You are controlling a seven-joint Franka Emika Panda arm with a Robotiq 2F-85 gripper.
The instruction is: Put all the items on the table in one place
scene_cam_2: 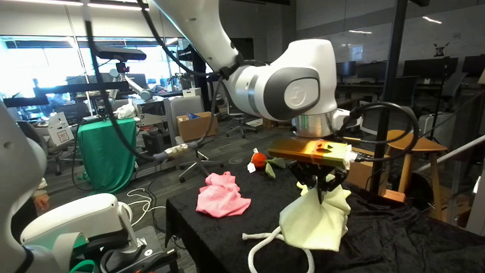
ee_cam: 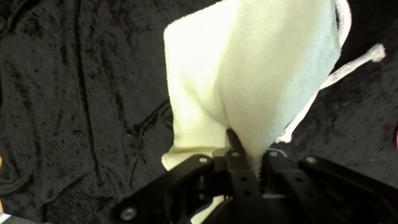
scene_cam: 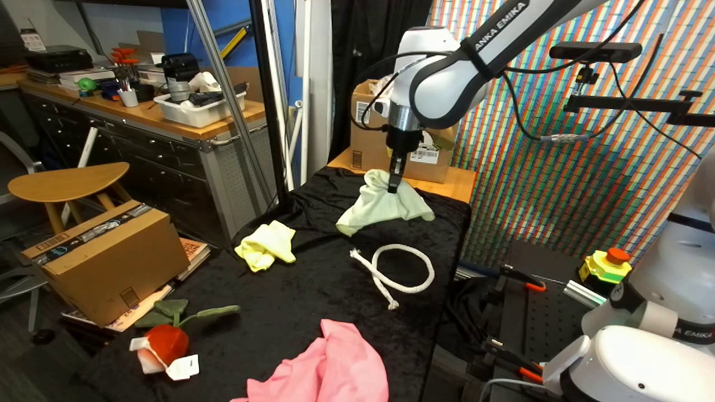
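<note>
My gripper (scene_cam: 394, 187) is shut on the white cloth (scene_cam_2: 313, 227), which looks faintly yellow-green and drapes down from the fingertips at the far end of the black table (scene_cam: 268, 318). Whether its lower edge touches the table is unclear. In the wrist view the held cloth (ee_cam: 248, 68) partly covers the white tube loop (ee_cam: 345, 70), a rope-like piece near the table's middle (scene_cam: 429, 273). The pale yellow cloth (scene_cam: 267, 245) lies crumpled, mostly hidden in an exterior view (scene_cam_2: 302, 187). The pink cloth (scene_cam_2: 222, 197) sits bunched up. Beyond it rests the red-and-green object (scene_cam: 169, 340), with white tags.
Behind the table's far end stands a cardboard box (scene_cam: 366, 142) on a wooden surface. Another box (scene_cam: 117, 262) is beside the table, near a round wooden stool (scene_cam: 67, 181). Metal and white poles (scene_cam: 279, 100) rise close to the table edge. A red stop button (scene_cam: 618, 255) is near the robot base.
</note>
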